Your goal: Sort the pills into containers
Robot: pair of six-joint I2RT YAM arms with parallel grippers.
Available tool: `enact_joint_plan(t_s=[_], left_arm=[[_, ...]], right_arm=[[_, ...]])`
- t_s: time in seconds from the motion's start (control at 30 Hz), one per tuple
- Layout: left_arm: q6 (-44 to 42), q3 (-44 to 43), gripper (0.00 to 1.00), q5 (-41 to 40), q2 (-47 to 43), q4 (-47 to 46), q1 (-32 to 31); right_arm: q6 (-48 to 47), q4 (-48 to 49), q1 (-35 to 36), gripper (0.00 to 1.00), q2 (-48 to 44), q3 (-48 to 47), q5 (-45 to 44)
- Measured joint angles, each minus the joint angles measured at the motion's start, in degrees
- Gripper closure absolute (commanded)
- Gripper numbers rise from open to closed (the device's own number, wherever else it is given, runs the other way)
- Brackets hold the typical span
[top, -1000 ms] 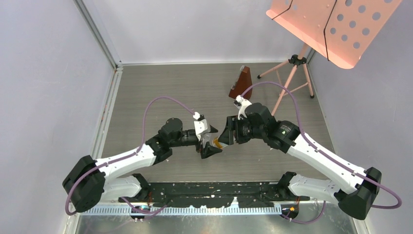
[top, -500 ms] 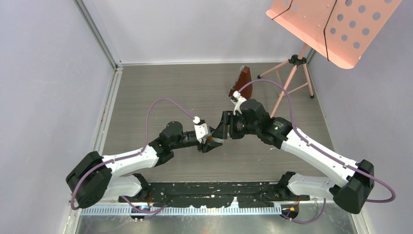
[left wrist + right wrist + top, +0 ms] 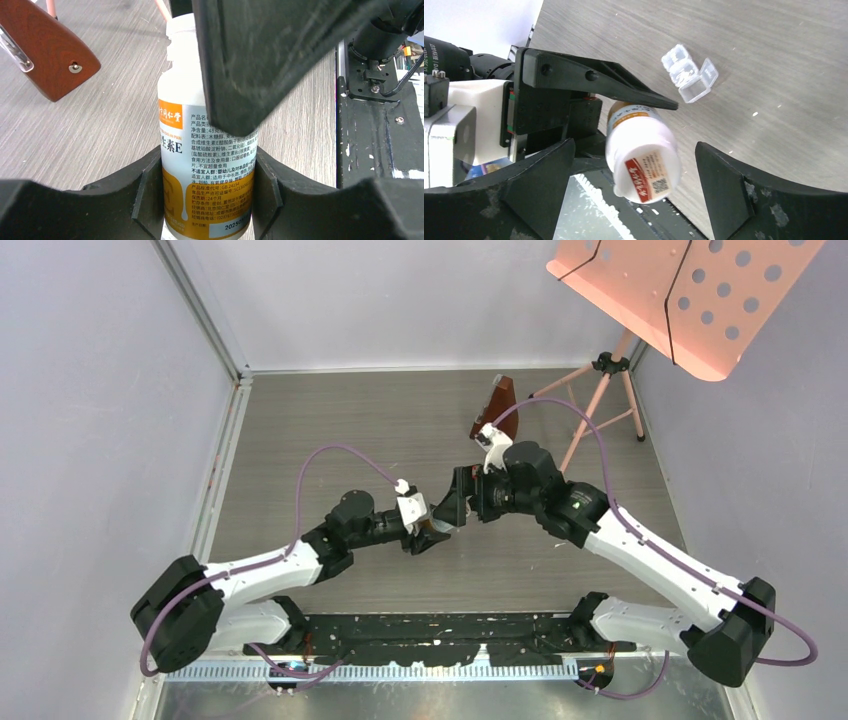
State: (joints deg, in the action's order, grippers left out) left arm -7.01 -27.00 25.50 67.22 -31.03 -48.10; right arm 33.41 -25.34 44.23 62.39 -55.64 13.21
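A white pill bottle with an orange label is held off the table, my left gripper shut on its body. Its white cap end, with a red sticker, points at my right wrist camera. My right gripper is open, one finger on each side of the cap with a gap on both sides. In the top view the two grippers meet at mid-table, left gripper against right gripper. The containers, a clear strip box with one lid flipped open, lie on the table beyond the bottle. No pills show.
A brown wooden metronome stands behind the grippers, seen again as the metronome in the left wrist view. A pink music stand on a tripod fills the back right. Walls close in on both sides; a black base rail runs along the near edge.
My left gripper closed on the bottle, then my right gripper opened off the cap. Both grippers shifted slightly left and toward the back.
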Motion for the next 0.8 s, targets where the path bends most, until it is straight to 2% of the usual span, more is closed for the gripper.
enact_joint_plan(t_s=[0.27,0.37,0.47,0.63,0.8], left_arm=[[0.02,0.0,1.0,0.61,-1.77,2.71,0.0],[0.11,0.0,1.0,1.25,-1.99,3.56,0.0],[0.33,-0.02,1.0,1.68,-2.45,4.26,0.0],[0.28,-0.2,1.0,2.14,-2.75,4.87,0.0],[-0.2,-0.2,1.0,2.45,-3.08,5.25,0.0]], right_arm=[[-12.63,-0.46,-1.11,0.08,-6.64,0.7,0.85],[-16.72,-0.39,-1.11,0.13,-9.27,0.85,0.87],[-20.0,-0.42,-1.11,0.18,-9.75,0.92,1.05],[-23.1,-0.92,-1.11,0.2,-8.46,1.07,1.7],[-23.39,-1.55,-1.18,0.35,-7.1,1.33,1.7]])
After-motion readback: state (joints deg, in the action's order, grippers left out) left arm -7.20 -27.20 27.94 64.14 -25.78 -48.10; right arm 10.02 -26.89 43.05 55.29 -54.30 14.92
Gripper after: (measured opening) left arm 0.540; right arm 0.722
